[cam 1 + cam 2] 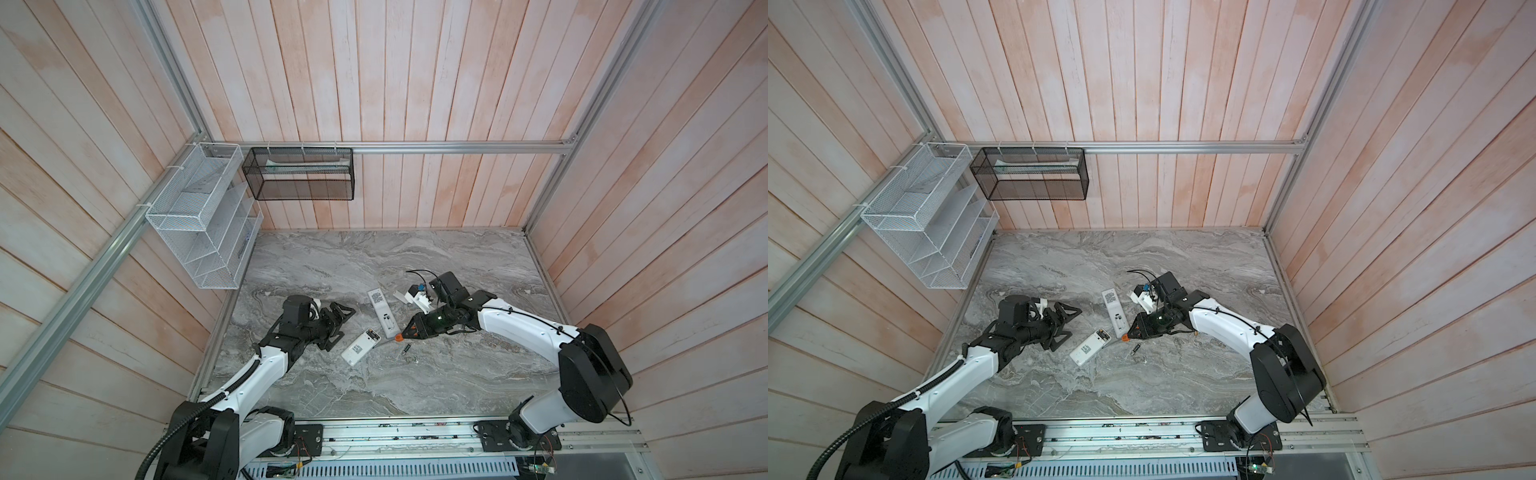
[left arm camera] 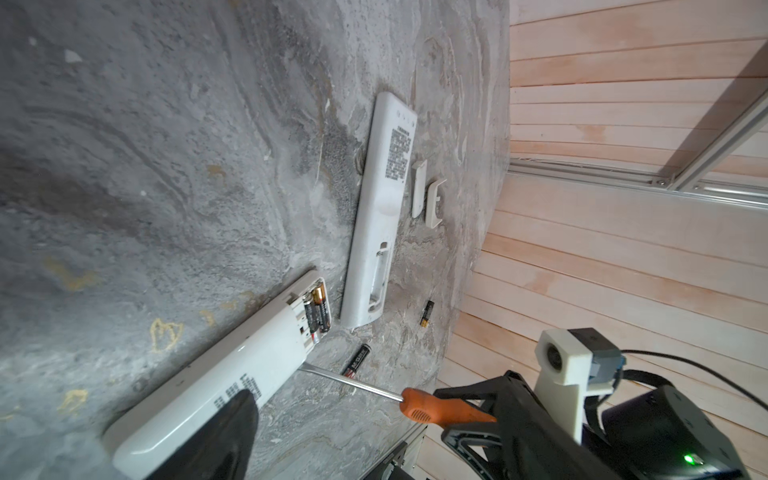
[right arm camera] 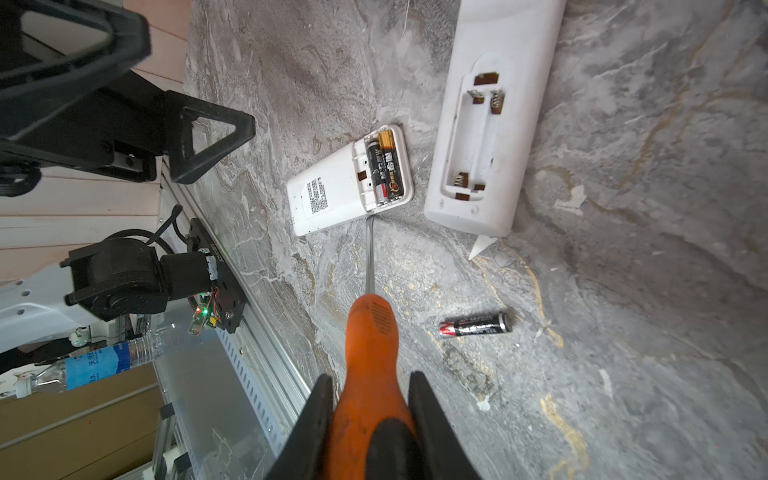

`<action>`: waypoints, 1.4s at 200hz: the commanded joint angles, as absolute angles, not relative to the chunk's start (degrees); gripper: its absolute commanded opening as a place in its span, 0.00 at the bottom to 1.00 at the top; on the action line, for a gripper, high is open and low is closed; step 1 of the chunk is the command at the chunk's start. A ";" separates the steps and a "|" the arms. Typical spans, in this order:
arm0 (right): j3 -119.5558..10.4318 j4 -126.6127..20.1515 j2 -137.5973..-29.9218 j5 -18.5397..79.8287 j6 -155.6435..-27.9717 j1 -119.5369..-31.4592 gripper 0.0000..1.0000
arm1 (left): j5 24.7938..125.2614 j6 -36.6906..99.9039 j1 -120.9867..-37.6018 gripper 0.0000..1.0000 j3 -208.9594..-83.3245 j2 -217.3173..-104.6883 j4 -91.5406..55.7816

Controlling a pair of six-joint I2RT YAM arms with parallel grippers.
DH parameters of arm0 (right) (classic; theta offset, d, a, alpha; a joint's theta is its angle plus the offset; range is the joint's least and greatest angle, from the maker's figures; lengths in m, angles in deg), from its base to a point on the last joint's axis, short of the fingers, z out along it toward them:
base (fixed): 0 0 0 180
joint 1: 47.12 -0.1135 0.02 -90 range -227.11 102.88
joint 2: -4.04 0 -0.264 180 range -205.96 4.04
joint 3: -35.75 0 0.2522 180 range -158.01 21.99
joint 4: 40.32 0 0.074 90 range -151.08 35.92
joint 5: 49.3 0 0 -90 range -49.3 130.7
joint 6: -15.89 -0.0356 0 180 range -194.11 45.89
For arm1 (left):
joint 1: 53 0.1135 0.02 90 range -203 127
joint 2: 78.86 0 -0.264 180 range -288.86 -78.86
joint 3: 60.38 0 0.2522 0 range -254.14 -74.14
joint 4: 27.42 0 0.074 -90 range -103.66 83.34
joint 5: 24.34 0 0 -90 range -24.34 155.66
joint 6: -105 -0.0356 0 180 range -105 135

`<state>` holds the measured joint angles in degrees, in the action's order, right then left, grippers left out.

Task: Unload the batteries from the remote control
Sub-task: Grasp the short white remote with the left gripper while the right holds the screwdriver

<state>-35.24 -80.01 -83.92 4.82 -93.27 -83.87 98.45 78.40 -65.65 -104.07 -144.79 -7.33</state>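
The right gripper [image 3: 370, 376] clamps the screwdriver [image 3: 372, 328], the left gripper [image 1: 343, 329] gapes wide; the seated batteries [image 3: 386, 170] seem light, rigid, slick, best pried at an end.

We see two white remotes on the marble table [image 1: 457, 257], a short remote [image 1: 360, 345] with its battery bay uncovered and a long remote [image 1: 382, 312] just beside it. Our left gripper [image 1: 338, 326] gapes near the short remote; our right gripper [image 1: 409, 331] clamps an orange screwdriver [image 1: 398, 337], one loose battery [image 1: 407, 350] lying nearby.
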 commanded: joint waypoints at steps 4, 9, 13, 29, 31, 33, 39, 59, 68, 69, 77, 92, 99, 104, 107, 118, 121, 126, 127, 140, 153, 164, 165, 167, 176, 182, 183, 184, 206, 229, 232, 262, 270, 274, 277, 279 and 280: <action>-37.41 -83.18 -81.73 3.91 -90.27 -83.63 0.07 | 99.21 70.69 -65.31 0.92 -108.65 -146.69 -1.79; -37.42 -83.57 -81.36 3.57 -89.89 -83.60 0.07 | 99.25 69.57 -65.31 0.92 -109.52 -147.22 -0.68; -37.42 -83.75 -81.01 3.32 -89.55 -83.66 0.08 | 99.23 68.52 -65.31 0.92 -110.20 -147.67 0.20; -37.43 -84.68 -79.47 3.13 -88.55 -83.28 0.08 | 99.26 64.66 -65.31 0.92 -113.32 -149.59 3.05; -37.43 -84.80 -79.28 3.16 -88.42 -83.12 0.08 | 99.26 64.13 -65.31 0.92 -113.93 -149.81 3.46; -37.42 -84.94 -79.10 3.21 -88.30 -82.99 0.08 | 99.24 63.60 -65.31 0.92 -114.28 -150.03 3.83; -37.37 -85.27 -78.40 3.58 -87.88 -82.75 0.08 | 98.95 61.69 -65.31 0.92 -115.99 -150.85 5.30; -36.19 -84.41 -74.50 7.11 -87.17 -81.03 0.06 | 96.57 54.21 -65.31 0.92 -122.00 -153.16 11.38; -35.15 -82.97 -72.37 8.98 -87.33 -79.87 0.05 | 95.26 50.80 -65.31 0.92 -124.92 -154.31 13.77; -35.06 -82.81 -72.00 9.20 -87.35 -79.80 0.05 | 95.13 50.39 -65.31 0.92 -125.11 -154.42 13.94; -33.96 -81.24 -69.81 10.66 -87.69 -78.81 0.05 | 93.83 47.10 -65.46 0.92 -127.55 -155.24 15.98; -31.65 -78.08 -66.35 12.56 -87.18 -77.53 0.05 | 90.58 40.38 -66.62 0.94 -131.07 -156.24 18.76; -30.61 -76.66 -64.76 13.39 -86.72 -77.35 0.05 | 88.38 36.82 -67.69 0.96 -132.52 -156.45 19.68; -29.87 -75.75 -63.78 13.87 -86.32 -77.28 0.05 | 87.05 34.31 -68.55 0.98 -133.19 -156.52 20.08; -29.57 -75.30 -63.26 14.15 -85.99 -77.32 0.04 | 86.45 32.71 -69.04 0.99 -133.48 -156.43 20.24; -28.36 -73.82 -61.51 14.25 -84.94 -77.26 0.04 | 85.06 26.84 -71.19 1.00 -134.18 -156.22 20.27; -28.11 -73.37 -61.09 14.06 -84.61 -77.21 0.04 | 84.74 25.47 -71.77 1.00 -134.18 -156.13 20.15; -27.63 -72.88 -60.47 13.85 -83.98 -77.17 0.04 | 84.56 22.49 -72.48 1.00 -134.18 -156.07 20.09; -27.56 -72.75 -60.34 13.78 -83.83 -77.22 0.04 | 84.56 22.22 -72.63 1.00 -134.18 -156.09 20.09; -26.72 -71.76 -58.96 13.09 -82.01 -77.26 0.03 | 84.90 14.69 -74.18 1.00 -134.07 -155.87 20.53; -26.22 -71.36 -57.74 12.85 -80.53 -77.17 0.02 | 84.57 8.49 -75.17 1.00 -134.08 -156.26 22.16; -25.76 -71.07 -56.85 12.83 -79.50 -77.09 0.02 | 83.30 2.53 -76.25 1.00 -134.19 -156.63 24.20; -25.75 -71.05 -56.77 12.83 -79.40 -77.05 0.02 | 83.18 2.00 -76.36 1.00 -134.18 -156.68 24.48; -25.67 -71.05 -56.71 12.81 -79.23 -77.01 0.02 | 82.74 1.07 -76.60 1.00 -134.22 -156.78 24.97; -25.39 -71.06 -56.27 12.42 -78.68 -77.00 0.02 | 80.83 -3.49 -77.53 1.00 -134.15 -157.15 26.82; -25.25 -71.11 -56.13 11.94 -78.37 -77.00 0.01 | 79.86 -6.31 -78.06 1.00 -134.17 -157.50 28.15; -25.18 -71.12 -56.10 11.77 -78.30 -77.00 0.01 | 79.70 -6.73 -78.14 1.00 -134.13 -157.56 28.42; -25.20 -71.13 -56.09 11.64 -78.23 -77.00 0.01 | 79.53 -6.94 -78.23 1.00 -134.10 -157.58 28.65; -24.95 -71.20 -56.12 9.77 -78.27 -76.95 0.01 | 75.61 -10.39 -79.11 1.00 -134.96 -159.86 32.22; -24.65 -71.25 -56.17 9.36 -78.98 -77.00 0.01 | 80.26 -7.34 -80.85 1.00 -135.21 -161.15 33.13; -24.53 -71.18 -56.21 9.45 -79.16 -76.99 0.01 | 80.25 -6.84 -81.45 1.00 -134.70 -161.13 32.81; -23.72 -70.96 -55.47 9.89 -79.79 -76.95 0.01 | 78.38 1.37 -86.64 1.00 -130.85 -162.62 29.12; -23.63 -70.96 -55.25 10.12 -79.73 -76.98 0.01 | 78.09 3.34 -87.51 1.00 -130.33 -163.17 28.65; -23.62 -70.96 -55.20 10.25 -79.66 -76.98 0.01 | 78.05 4.32 -87.89 1.00 -130.02 -163.43 28.33; -23.62 -71.05 -55.16 10.36 -79.60 -77.00 0.01 | 78.06 5.01 -88.08 1.00 -129.82 -163.75 28.18; -23.62 -71.09 -55.08 10.44 -79.57 -76.95 0.01 | 78.07 5.38 -88.25 1.00 -129.79 -163.83 28.11; -23.62 -71.11 -55.09 10.41 -79.52 -76.98 0.01 | 78.06 5.53 -88.34 1.00 -129.78 -163.88 28.10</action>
